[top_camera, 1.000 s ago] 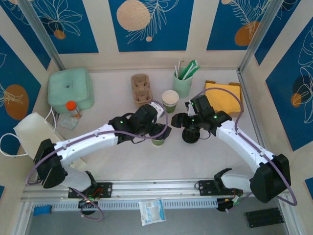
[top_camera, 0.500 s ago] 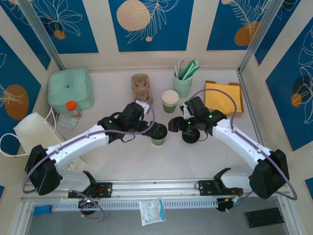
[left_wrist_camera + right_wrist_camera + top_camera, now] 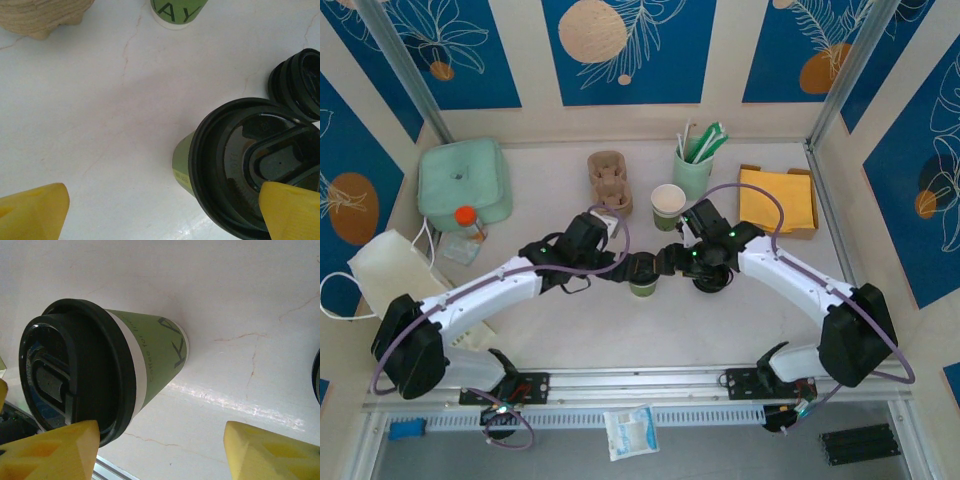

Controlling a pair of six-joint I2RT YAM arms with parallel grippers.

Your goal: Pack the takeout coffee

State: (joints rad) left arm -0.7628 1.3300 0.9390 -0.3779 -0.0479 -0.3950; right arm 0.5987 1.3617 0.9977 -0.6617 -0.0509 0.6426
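The takeout coffee (image 3: pixel 643 287), a white cup with a green band and a black lid, stands upright mid-table. My left gripper (image 3: pixel 638 268) is open just left of and above it. In the left wrist view the lidded cup (image 3: pixel 240 165) lies partly under my right yellow fingertip (image 3: pixel 292 212), and the gripper (image 3: pixel 160 215) holds nothing. My right gripper (image 3: pixel 670 260) is open close to the cup's right side. In the right wrist view the coffee (image 3: pixel 100 370) stands beside my left yellow fingertip (image 3: pixel 50 450), and only bare table lies inside the gripper (image 3: pixel 160 452).
A loose black lid (image 3: pixel 708 281) lies under the right arm. An uncovered paper cup (image 3: pixel 668 203), a brown pulp carrier (image 3: pixel 608 180) and a mint cup of straws (image 3: pixel 693 165) stand behind. Yellow napkins (image 3: pixel 778 198), a mint box (image 3: pixel 465 180), an orange-capped bottle (image 3: pixel 470 222) and a white bag (image 3: pixel 390 265) flank the area.
My right gripper has moved left, closer to the lidded cup. My left arm has drawn back a little to the left. The cup stands where it was.
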